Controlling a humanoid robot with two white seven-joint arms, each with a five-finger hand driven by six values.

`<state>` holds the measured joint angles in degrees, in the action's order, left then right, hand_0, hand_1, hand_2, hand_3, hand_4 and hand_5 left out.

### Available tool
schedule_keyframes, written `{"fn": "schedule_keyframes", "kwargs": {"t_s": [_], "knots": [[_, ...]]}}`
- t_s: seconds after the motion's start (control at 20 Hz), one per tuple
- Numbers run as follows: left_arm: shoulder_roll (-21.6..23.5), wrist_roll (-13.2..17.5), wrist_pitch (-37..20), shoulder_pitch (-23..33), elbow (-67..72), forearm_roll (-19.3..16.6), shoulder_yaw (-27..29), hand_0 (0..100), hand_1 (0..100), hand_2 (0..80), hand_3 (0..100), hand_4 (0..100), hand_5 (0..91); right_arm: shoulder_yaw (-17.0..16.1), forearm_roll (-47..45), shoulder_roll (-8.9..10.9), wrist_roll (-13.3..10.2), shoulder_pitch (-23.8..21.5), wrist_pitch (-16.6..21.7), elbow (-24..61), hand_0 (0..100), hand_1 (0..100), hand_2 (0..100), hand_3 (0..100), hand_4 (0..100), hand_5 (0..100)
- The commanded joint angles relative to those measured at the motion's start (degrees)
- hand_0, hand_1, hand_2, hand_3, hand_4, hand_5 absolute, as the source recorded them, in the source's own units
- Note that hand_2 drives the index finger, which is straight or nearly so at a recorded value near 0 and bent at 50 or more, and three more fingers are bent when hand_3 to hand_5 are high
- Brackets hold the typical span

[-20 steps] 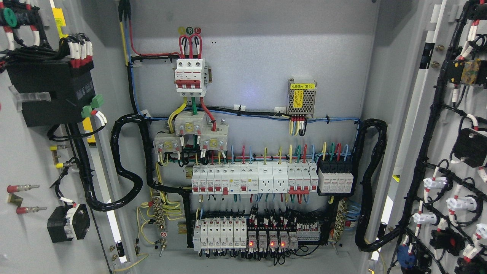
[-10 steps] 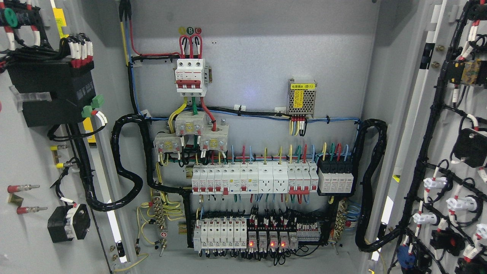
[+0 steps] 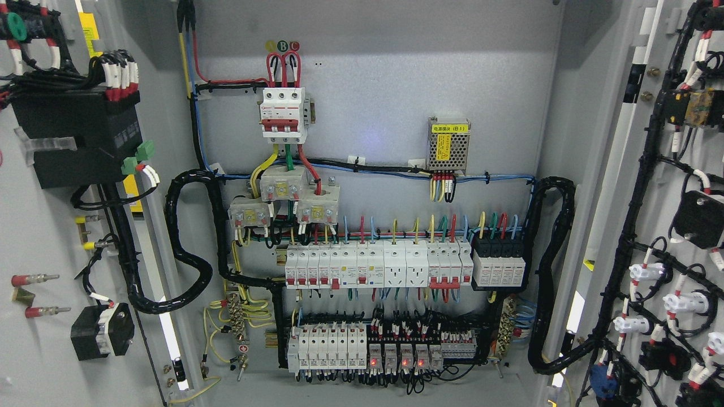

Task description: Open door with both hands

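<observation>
Since both doors, left door (image 3: pixel 34 226) & right door (image 3: pixel 679 226), stood swung wide, exposing breakers (image 3: pixel 339 265), neither hand was in view, so hand state unknown.

The grey back panel (image 3: pixel 384 73) of the open cabinet carries part of the gear. Near its top edge, left of the middle, sits a red-and-white main breaker (image 3: pixel 283 113), and a small metal power supply (image 3: pixel 448 144) is mounted toward the right edge. Two rows of white breakers (image 3: pixel 373 265) run across the lower half, the lower row (image 3: pixel 325 346) close to the bottom edge.
</observation>
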<state>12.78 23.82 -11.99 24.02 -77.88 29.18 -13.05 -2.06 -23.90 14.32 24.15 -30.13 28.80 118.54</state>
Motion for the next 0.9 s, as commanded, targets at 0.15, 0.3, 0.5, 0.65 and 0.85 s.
{"fn": "schedule_keyframes", "kwargs": {"t_s": [0.15,0.3,0.5,0.65,0.85], "knots": [[5.7,0.4,-0.3,4.7,-33.8,0.0,7.2,0,0,0.0,2,0,0.0,-9.4,-4.8,4.13,-0.3,3.5,-0.9,1.3,23,0,0,0,0,0],[5.6,0.6,-0.4,4.7,-36.6,0.1,9.6,0,0,0.0,2,0,0.0,-13.4,-4.9,4.31,-0.3,4.8,-0.8,1.3,23,0,0,0,0,0],[5.7,4.0,-3.6,4.6,-37.9,0.1,11.0,0,0,0.0,2,0,0.0,-13.7,-4.9,6.59,-0.5,5.8,-0.8,1.3,23,0,0,0,0,0],[5.7,5.8,-7.1,4.5,-38.4,0.1,13.3,0,0,0.0,2,0,0.0,-13.7,-4.9,7.3,-0.5,6.5,-1.0,1.3,23,0,0,0,0,0],[5.3,5.9,-7.6,4.4,-39.8,0.5,15.9,0,0,0.0,2,0,0.0,-13.7,-4.9,8.36,-0.5,7.3,-1.0,1.3,23,0,0,0,0,0]]}}
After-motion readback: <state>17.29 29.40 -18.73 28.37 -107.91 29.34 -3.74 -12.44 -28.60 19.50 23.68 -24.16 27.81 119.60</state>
